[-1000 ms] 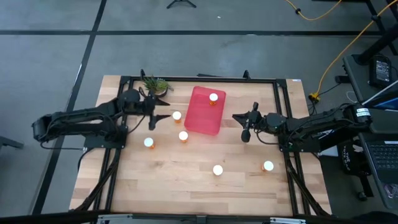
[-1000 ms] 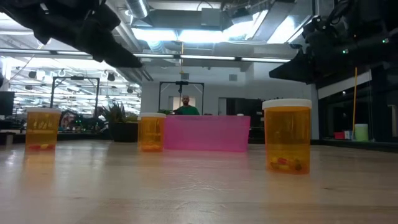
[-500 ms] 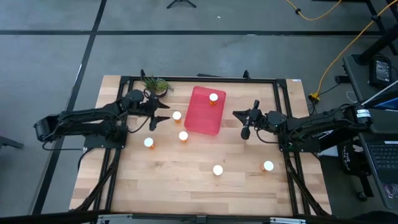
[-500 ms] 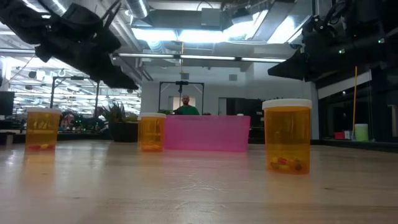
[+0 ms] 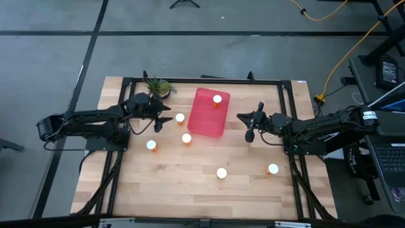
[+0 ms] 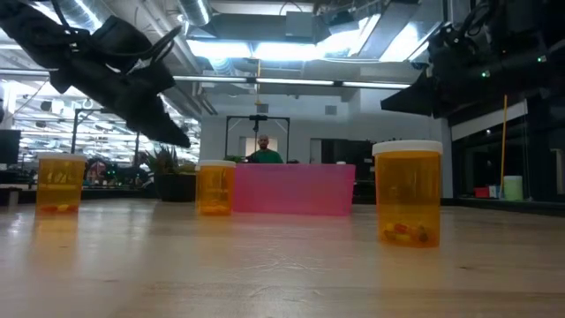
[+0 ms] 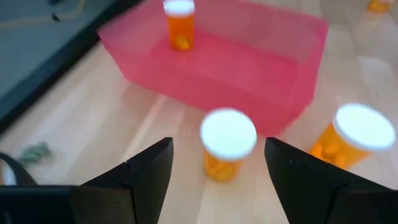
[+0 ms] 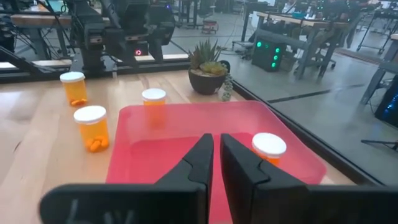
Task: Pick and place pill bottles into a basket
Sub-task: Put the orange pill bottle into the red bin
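The red tray (image 5: 207, 115) lies at the table's far middle with one orange pill bottle (image 5: 217, 99) standing in it. Several more bottles stand on the wood: one (image 5: 180, 118) by the tray's left side, one (image 5: 186, 138) nearer, one (image 5: 152, 145) to the left, and two (image 5: 221, 172) (image 5: 273, 169) near the front. My left gripper (image 5: 166, 116) is open, just left of the bottle by the tray (image 7: 228, 138), its fingers on either side and short of it. My right gripper (image 5: 243, 125) is shut and empty, right of the tray (image 8: 211, 134).
A small potted plant (image 5: 158, 85) stands at the far left, behind my left gripper. A dark metal frame (image 5: 202, 81) runs round the table top. The wood between the front bottles is bare. A person shows far off in the room (image 6: 263, 150).
My left gripper has gone down and a little toward the table's right edge, closer to the bottle beside the tray. It stays open. The bottles and tray have not moved.
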`<state>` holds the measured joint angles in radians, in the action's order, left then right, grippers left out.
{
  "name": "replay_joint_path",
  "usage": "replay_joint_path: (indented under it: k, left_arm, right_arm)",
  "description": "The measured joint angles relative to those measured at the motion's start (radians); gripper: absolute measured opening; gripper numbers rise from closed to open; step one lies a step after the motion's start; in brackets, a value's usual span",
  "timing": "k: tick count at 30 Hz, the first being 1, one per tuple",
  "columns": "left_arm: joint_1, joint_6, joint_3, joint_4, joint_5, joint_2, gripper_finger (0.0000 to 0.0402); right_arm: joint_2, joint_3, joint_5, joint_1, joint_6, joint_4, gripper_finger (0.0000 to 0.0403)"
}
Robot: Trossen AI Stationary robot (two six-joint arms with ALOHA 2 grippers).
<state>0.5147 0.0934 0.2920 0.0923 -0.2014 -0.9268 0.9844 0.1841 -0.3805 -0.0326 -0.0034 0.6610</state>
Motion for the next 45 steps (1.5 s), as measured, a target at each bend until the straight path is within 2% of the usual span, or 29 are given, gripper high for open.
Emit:
replay_joint_path:
  k: [7, 11, 22, 45]
  left_arm:
    - [-0.073, 0.015, 0.000, 0.010, 0.001, -0.111, 0.0251]
    - [-0.096, 0.018, 0.000, 0.055, 0.060, -0.184, 0.0251]
    - [-0.102, 0.005, 0.000, 0.223, 0.116, -0.333, 0.0251]
    - [-0.101, -0.002, 0.001, 0.429, 0.124, -0.480, 0.0251]
  right_arm:
    - [0.000, 0.000, 0.000, 0.000, 0.002, -0.011, 0.0035]
    - [0.000, 0.000, 0.000, 0.000, 0.002, -0.011, 0.0035]
    - [0.000, 0.000, 0.000, 0.000, 0.003, -0.009, 0.0035]
    - [0.000, 0.000, 0.000, 0.000, 0.003, -0.008, 0.0035]
